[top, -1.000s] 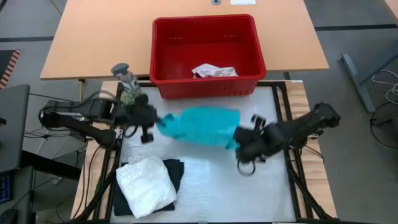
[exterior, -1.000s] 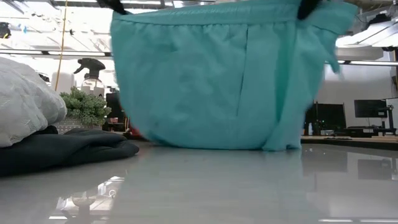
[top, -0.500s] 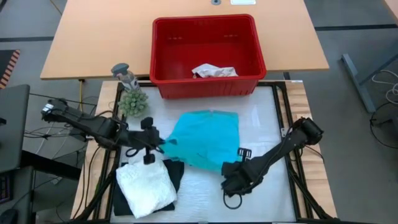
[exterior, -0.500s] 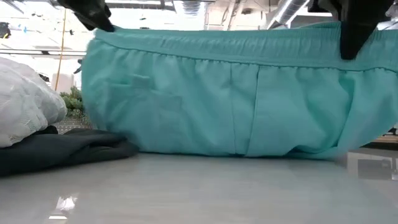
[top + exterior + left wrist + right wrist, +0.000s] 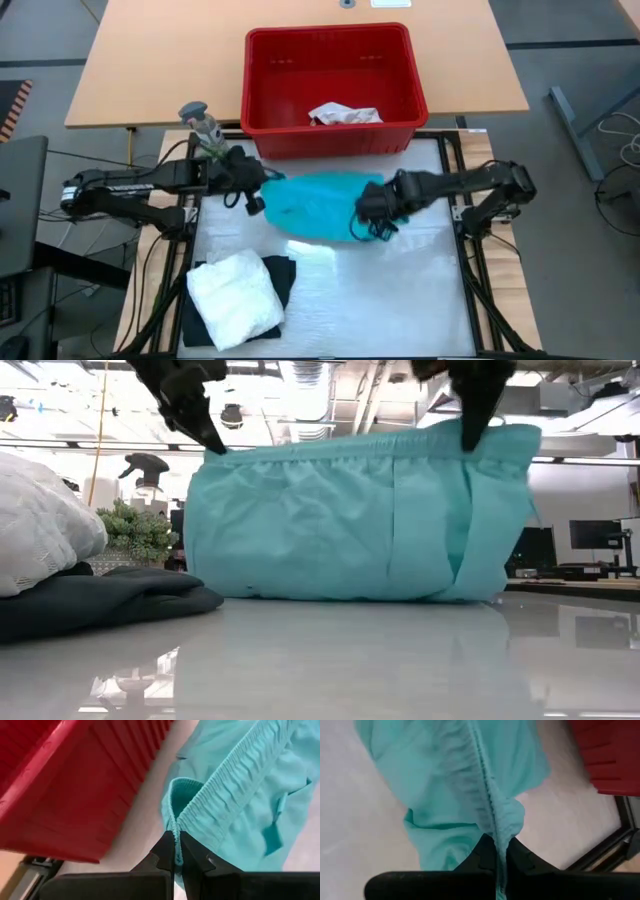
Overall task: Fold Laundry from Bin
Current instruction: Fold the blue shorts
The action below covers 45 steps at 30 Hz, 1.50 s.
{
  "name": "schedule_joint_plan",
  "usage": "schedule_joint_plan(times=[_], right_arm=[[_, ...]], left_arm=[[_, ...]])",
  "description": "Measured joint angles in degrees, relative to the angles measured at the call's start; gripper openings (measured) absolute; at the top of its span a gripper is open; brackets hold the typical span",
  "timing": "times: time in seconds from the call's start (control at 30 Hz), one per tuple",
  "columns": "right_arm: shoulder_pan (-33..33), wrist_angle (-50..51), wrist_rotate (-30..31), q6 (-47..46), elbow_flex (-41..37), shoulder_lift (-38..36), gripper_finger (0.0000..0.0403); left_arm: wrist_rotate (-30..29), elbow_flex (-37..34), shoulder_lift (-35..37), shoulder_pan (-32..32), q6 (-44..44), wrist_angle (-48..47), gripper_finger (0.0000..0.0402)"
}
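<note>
Teal shorts [image 5: 318, 203] hang between my two grippers in front of the red bin [image 5: 330, 140], their lower part resting on the table [image 5: 330, 592]. My left gripper [image 5: 256, 196] is shut on the waistband's left end and my right gripper [image 5: 368, 208] on its right end. In the low view the left gripper [image 5: 212, 442] and the right gripper [image 5: 468, 438] hold the waistband up level. A white garment [image 5: 344, 113] lies in the bin. A white lacy garment [image 5: 235, 298] rests on a black one [image 5: 282, 278] at the near left. My left gripper pinches the elastic waistband's folded left end [image 5: 176, 831] between its two fingers, coming from above. The shorts hang below it, their lower part on the table. My right gripper pinches the gathered waistband's right end [image 5: 496, 831] between its two fingers, from above. The waistband [image 5: 340, 452] runs level between both grippers, still gathered.
A spray bottle [image 5: 201, 120] and a small green plant [image 5: 138, 530] stand at the far left, close to my left arm. The bin's near wall [image 5: 85, 795] is just behind the shorts. The table's near middle and right [image 5: 380, 300] show bare.
Both grippers, still shut on the waistband, first went toward the table's near edge, spreading the shorts out, then came back toward the bin. The waistband has travelled with them; the shorts now hang bunched with the lower part on the table.
</note>
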State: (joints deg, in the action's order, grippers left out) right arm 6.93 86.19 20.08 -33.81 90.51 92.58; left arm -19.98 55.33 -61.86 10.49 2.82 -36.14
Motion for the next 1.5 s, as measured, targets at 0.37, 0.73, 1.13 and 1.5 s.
schedule_joint_plan(times=[0.37, 0.73, 1.13, 1.5], right_arm=[[-15.5, -10.0, -1.1, 18.4, -2.9, 4.5, 0.0031], [-25.5, -16.6, -2.0, 18.9, -9.2, 6.2, 0.007], [-27.0, -18.8, -2.3, 23.3, -9.8, 6.1, 0.02], [-26.0, -18.8, -3.7, 26.9, -9.8, -2.6, 0.025]], left_arm=[[4.6, -0.4, -10.8, 11.1, -9.3, 8.1, 0.0], [0.7, -0.4, -20.1, 17.5, -5.7, 13.4, 0.0003], [1.6, -0.5, -19.2, 17.7, -4.1, 12.4, 0.0148], [5.3, 7.5, -14.6, 17.1, -5.1, 0.8, 0.0257]])
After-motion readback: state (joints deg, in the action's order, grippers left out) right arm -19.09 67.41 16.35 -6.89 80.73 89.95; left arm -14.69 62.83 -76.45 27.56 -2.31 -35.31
